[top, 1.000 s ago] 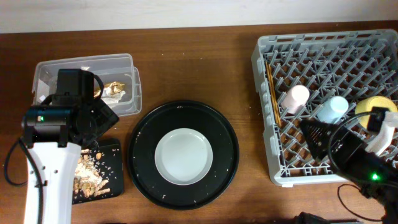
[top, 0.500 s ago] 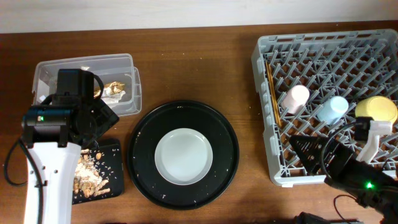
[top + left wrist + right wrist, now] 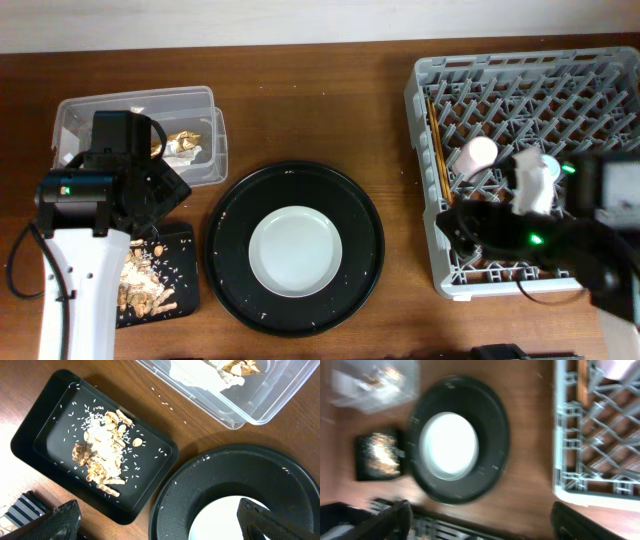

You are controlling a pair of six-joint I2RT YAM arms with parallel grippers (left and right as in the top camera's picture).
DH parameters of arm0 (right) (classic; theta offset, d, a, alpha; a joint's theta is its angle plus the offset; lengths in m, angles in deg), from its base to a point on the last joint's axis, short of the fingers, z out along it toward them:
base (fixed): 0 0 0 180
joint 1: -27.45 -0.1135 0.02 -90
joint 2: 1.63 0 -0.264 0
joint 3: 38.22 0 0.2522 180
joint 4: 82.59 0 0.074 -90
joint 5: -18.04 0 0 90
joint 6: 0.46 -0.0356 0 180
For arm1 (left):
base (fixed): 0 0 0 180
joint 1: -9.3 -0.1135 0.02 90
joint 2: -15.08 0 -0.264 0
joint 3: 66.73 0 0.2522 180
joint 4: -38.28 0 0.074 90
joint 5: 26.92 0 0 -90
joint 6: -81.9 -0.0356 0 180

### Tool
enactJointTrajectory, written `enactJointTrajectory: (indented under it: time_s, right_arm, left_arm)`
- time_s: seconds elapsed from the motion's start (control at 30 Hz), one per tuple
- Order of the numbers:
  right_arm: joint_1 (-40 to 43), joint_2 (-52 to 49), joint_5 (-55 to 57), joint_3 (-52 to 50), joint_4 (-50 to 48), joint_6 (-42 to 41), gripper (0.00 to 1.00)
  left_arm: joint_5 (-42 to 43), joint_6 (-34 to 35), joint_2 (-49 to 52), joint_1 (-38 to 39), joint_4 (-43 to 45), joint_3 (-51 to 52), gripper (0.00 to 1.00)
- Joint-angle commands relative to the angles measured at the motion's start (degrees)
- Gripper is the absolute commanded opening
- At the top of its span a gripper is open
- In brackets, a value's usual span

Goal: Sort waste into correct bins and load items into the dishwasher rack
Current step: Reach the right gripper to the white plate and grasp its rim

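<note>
The grey plate [image 3: 295, 250] lies in the middle of the big round black tray [image 3: 230, 300]. Over the front left corner of the dishwasher rack [image 3: 520, 90] my right gripper [image 3: 455, 228] hangs open and empty, pointing left. Its blurred wrist view shows the plate [image 3: 449, 444] and the rack [image 3: 592, 430] beyond wide-apart fingers [image 3: 390, 520]. A pink cup [image 3: 478, 155] and chopsticks [image 3: 437, 150] are in the rack; the arm hides the cells beside them. My left gripper [image 3: 165, 192] stays open above the black tray [image 3: 60, 405] of food scraps [image 3: 105, 450]. The clear tub [image 3: 90, 112] holds gold foil [image 3: 185, 140] and tissue [image 3: 197, 372].
The round black tray's rim [image 3: 175, 485] nearly touches the small black tray's corner. Rice grains are scattered on the wood between the tub [image 3: 280, 395] and the small tray. The rack's left wall [image 3: 425, 180] stands just right of the round tray.
The right arm has moved down and slightly left over the rack's front left corner, now covering the blue cup and yellow bowl. The left arm has not moved.
</note>
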Motion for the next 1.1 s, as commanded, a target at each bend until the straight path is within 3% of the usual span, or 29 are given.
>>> enactJointTrajectory:
  time_s: [0.0, 0.07, 0.17, 0.2, 0.27, 0.5, 0.67, 0.83, 1.07]
  right_arm:
    - [-14.99, -6.75, 18.32, 0.57, -0.66, -10.51, 0.78]
    - [-22.18, -11.76, 22.77, 0.57, -2.43, -15.02, 0.77]
    - [-28.85, -19.43, 24.09, 0.57, -6.51, -15.19, 0.78]
    - [-30.16, -22.25, 24.06, 0.57, -7.82, -15.19, 0.89]
    - [-31.67, -27.63, 24.02, 0.57, -9.79, -15.52, 0.76]
    - [-31.71, -43.19, 20.76, 0.57, -12.31, -17.94, 0.70]
    - [-31.71, -50.71, 19.76, 0.55, -14.88, -17.75, 0.58]
    - [-31.71, -53.55, 12.87, 0.55, -18.80, -11.54, 0.59]
    - [-31.71, -53.66, 11.30, -0.48, -20.37, -11.23, 0.60]
  left_arm:
    - [-0.22, 0.68, -0.17, -0.28, -0.04, -0.90, 0.99]
    - [-0.22, 0.68, -0.17, -0.28, -0.04, -0.90, 0.99]
    - [-0.22, 0.68, -0.17, -0.28, -0.04, -0.90, 0.99]
    - [-0.22, 0.68, -0.17, -0.28, -0.04, -0.90, 0.99]
    - [-0.22, 0.68, -0.17, -0.28, -0.04, -0.90, 0.99]
    - [-0.22, 0.68, -0.17, -0.28, -0.04, -0.90, 0.99]
    - [-0.22, 0.68, -0.17, -0.28, -0.04, -0.90, 0.99]
    - [-0.22, 0.68, -0.17, -0.28, -0.04, -0.90, 0.99]
    - [-0.22, 0.68, -0.17, -0.28, -0.04, -0.90, 0.99]
